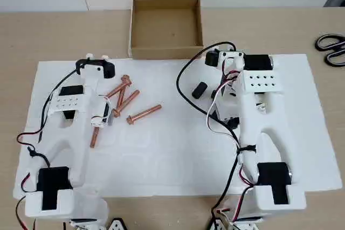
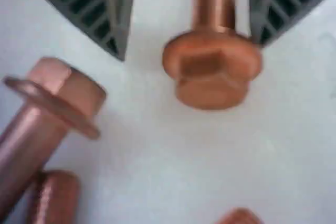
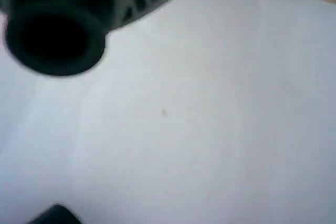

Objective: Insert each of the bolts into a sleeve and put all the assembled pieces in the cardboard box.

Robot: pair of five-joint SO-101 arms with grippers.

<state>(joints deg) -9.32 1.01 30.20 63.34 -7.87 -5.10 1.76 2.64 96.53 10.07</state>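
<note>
The left gripper (image 2: 190,43) has its grey ribbed fingers (image 2: 100,9) apart, straddling the shank of a copper-coloured metal bolt with a flanged hexagonal head (image 2: 212,69). One finger lies just off the shank and the other stands farther off it, so nothing is clamped yet. This looks like a line-up for a grasp on the shank, which would leave the plain end free to enter a sleeve. The other copper bolts (image 1: 126,100) lie loose on the white foam sheet (image 1: 178,154) just beside this gripper. One has its head near the straddled bolt's head, so a careless close could nudge it.

A black cylindrical sleeve (image 3: 52,40) sits close by the right gripper (image 1: 225,94), its open bore facing the wrist camera. I cannot tell whether that gripper is closed on it. A bore presented like that would suit receiving a bolt. In the high view a black sleeve on the sheet (image 1: 200,90) lies beside the right gripper, on its side toward the left gripper; it may be the same one.

The open brown cardboard box (image 1: 132,30) stands on the bench (image 1: 32,36) beyond both grippers. No assembled piece is in it, so I judge the task barely begun.
</note>
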